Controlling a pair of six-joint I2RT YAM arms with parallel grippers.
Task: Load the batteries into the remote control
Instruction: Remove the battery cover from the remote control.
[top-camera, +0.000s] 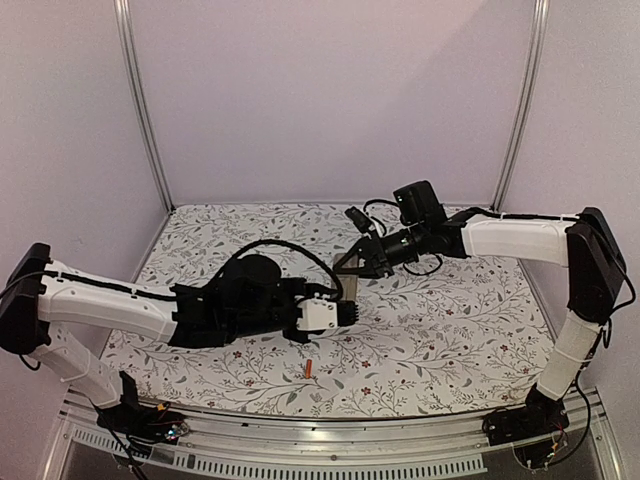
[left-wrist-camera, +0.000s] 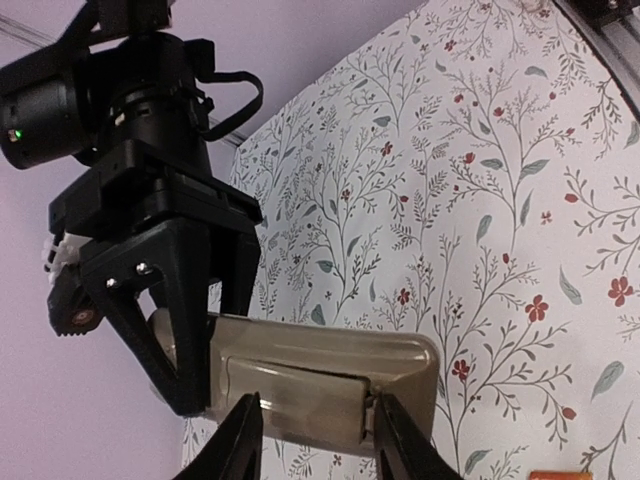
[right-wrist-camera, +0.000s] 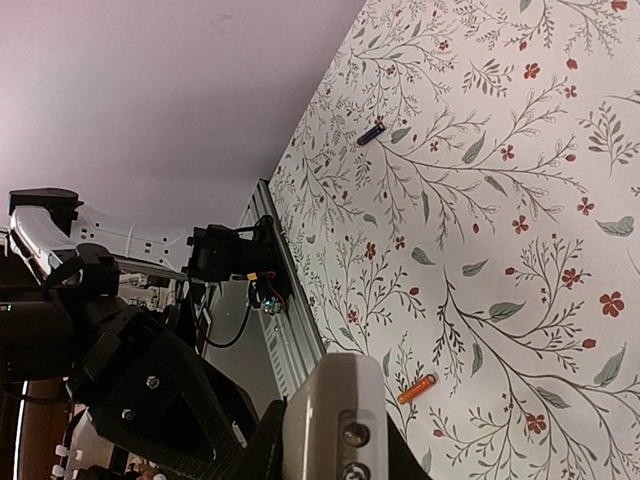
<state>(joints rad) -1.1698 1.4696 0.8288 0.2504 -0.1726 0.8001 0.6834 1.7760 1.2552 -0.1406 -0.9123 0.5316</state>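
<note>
Both grippers pinch the remote control (left-wrist-camera: 320, 375), its grey-beige back turned to the left wrist camera: the left gripper (left-wrist-camera: 320, 440) has its fingers at the battery cover, and the right gripper (right-wrist-camera: 335, 440) clamps one end. In the top view the orange-red battery (top-camera: 309, 369) lies on the table (top-camera: 450, 330) at 7 o'clock from the remote control; in the right wrist view the dark battery (right-wrist-camera: 371, 133) lies well apart, at 12 o'clock from the orange-red one

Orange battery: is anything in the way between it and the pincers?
Nothing visible lies around the orange battery on the cloth. But the left pincer and right pincer are both shut on the remote.
</note>
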